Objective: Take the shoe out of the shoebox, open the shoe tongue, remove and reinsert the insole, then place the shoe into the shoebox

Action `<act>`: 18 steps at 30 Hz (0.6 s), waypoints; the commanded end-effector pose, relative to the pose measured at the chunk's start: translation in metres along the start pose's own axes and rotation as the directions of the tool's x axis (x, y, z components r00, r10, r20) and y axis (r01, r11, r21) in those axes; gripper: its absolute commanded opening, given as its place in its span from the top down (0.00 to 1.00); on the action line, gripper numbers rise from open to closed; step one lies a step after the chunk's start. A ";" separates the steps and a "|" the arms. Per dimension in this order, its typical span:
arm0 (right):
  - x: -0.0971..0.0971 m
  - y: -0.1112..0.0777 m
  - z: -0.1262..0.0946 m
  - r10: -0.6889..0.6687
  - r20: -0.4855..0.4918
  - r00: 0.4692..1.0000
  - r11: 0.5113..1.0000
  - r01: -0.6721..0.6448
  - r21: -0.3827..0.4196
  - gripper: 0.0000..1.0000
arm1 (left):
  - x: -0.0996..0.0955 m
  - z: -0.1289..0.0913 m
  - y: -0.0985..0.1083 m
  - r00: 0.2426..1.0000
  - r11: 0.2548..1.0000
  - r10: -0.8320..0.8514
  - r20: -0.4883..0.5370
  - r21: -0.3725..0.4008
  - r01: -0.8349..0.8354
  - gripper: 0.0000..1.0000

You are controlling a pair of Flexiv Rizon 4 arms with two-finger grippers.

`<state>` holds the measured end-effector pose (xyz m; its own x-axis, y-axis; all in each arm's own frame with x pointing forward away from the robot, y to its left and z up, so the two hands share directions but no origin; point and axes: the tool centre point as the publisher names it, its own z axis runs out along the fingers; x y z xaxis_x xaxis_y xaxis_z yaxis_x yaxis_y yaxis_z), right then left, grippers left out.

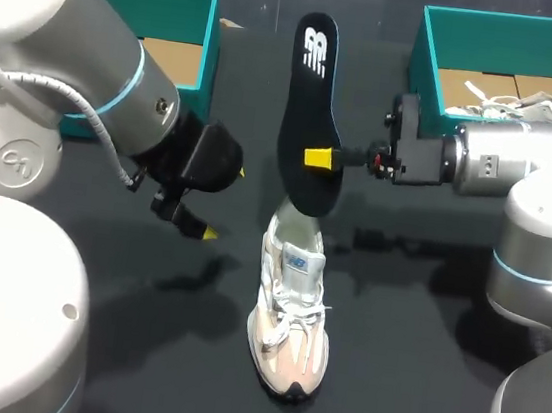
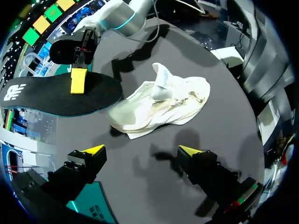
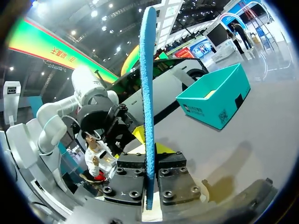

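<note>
Shoe: cream-and-pink laced sneaker point(image 1: 290, 314) stands on its sole on the dark worktop point(image 1: 385, 381), outside both boxes, toe toward the robot's side.
Tongue: tongue point(image 2: 161, 81) stands up from the laces; a blue label shows on it in the head view.
Insole: black foam insole point(image 1: 312, 100) with a white logo, held on end above the sneaker's heel. Its lower end sits at the heel opening; cannot tell whether it touches. In the right wrist view it shows edge-on point(image 3: 148, 93), with a blue edge.
Right arm: right claw point(image 1: 320, 158) comes in level from the right and is clamped on the insole about a third of the way up from its lower end. One yellow finger lies on the logo face, the other behind it. The right wrist view shows both finger blocks pressed on the insole from two sides.
Left arm: left claw point(image 1: 221, 202) has its fingers apart and holds nothing. It hangs over the worktop to the left of the sneaker, apart from it. From the left wrist view the sneaker lies ahead of the claw point(image 2: 142, 150), with the insole beyond one finger.
Box A: teal cardboard shoebox point(image 1: 179, 13) at the far left, partly hidden by the left arm; brown card floor visible.
Box B: second teal shoebox point(image 1: 517, 45) at the far right, behind the right arm, holding a pale shoe point(image 1: 540, 106).
</note>
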<state>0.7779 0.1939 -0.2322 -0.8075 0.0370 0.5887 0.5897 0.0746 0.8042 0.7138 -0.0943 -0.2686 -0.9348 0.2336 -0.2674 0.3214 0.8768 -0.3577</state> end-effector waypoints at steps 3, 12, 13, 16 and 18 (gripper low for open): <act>-0.005 -0.002 0.005 0.001 -0.011 1.000 1.000 -0.001 -0.004 1.00 | -0.010 0.004 0.007 0.998 0.999 -0.036 -0.059 -0.011 0.035 0.00; -0.005 -0.002 0.005 0.001 -0.011 1.000 1.000 -0.001 -0.004 1.00 | -0.010 0.007 0.005 0.998 0.999 -0.037 -0.054 -0.005 0.037 0.00; -0.007 -0.003 0.006 0.004 -0.011 1.000 1.000 -0.004 0.004 1.00 | -0.009 0.008 0.004 0.998 0.999 -0.035 -0.060 0.001 0.035 0.00; -0.012 -0.008 0.008 -0.015 -0.041 0.999 1.000 0.015 0.014 1.00 | -0.007 0.020 0.003 0.994 0.997 -0.072 -0.077 -0.012 0.071 0.00; -0.013 -0.009 0.009 -0.022 -0.058 0.998 1.000 0.022 0.013 1.00 | -0.005 0.028 0.003 0.993 0.997 -0.078 -0.083 -0.032 0.076 0.00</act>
<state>0.7762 0.1988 -0.2426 -0.8187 0.0008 0.5742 0.5721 0.0861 0.8157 0.7197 -0.0927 -0.2813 -0.9660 0.1985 -0.1655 0.2469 0.8982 -0.3638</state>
